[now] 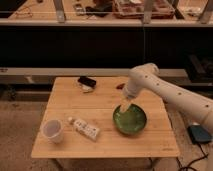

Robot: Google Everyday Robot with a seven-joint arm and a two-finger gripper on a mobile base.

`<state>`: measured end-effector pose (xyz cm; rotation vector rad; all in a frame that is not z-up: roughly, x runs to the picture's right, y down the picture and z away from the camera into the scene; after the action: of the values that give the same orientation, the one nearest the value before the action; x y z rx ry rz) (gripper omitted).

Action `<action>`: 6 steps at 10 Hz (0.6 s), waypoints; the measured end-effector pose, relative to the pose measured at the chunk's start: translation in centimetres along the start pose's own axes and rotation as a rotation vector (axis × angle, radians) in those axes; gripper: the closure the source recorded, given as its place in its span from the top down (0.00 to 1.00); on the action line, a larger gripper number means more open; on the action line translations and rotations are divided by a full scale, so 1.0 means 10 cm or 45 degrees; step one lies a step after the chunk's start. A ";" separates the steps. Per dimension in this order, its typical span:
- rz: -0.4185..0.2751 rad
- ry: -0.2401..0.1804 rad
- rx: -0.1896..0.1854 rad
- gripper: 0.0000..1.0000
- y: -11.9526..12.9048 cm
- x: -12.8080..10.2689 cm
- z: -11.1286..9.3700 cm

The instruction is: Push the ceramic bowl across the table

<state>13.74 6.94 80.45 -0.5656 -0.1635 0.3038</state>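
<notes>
The green ceramic bowl [130, 119] sits on the right half of the light wooden table [65, 100]. My white arm comes in from the right, and my gripper [123, 107] hangs down at the bowl's far left rim, just over its inside edge. The small white plastic cup [53, 130] stands at the table's front left, well away from the gripper.
A white bottle or tube [85, 128] lies between cup and bowl. A black object [87, 81] and a small red thing [120, 86] lie near the table's far edge. A long dark shelf unit [75, 45] runs behind. A dark object [200, 134] lies on the floor at the right.
</notes>
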 end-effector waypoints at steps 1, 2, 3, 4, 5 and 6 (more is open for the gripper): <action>0.034 0.020 -0.010 0.80 0.11 0.20 -0.09; 0.117 0.052 -0.013 0.80 0.26 0.59 -0.15; 0.185 0.081 -0.012 0.80 0.37 0.88 -0.15; 0.258 0.122 -0.006 0.80 0.48 1.22 -0.15; 0.289 0.139 -0.005 0.80 0.54 1.35 -0.15; 0.286 0.138 -0.003 0.80 0.53 1.34 -0.15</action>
<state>25.43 14.81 77.21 -0.6024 0.0047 0.4901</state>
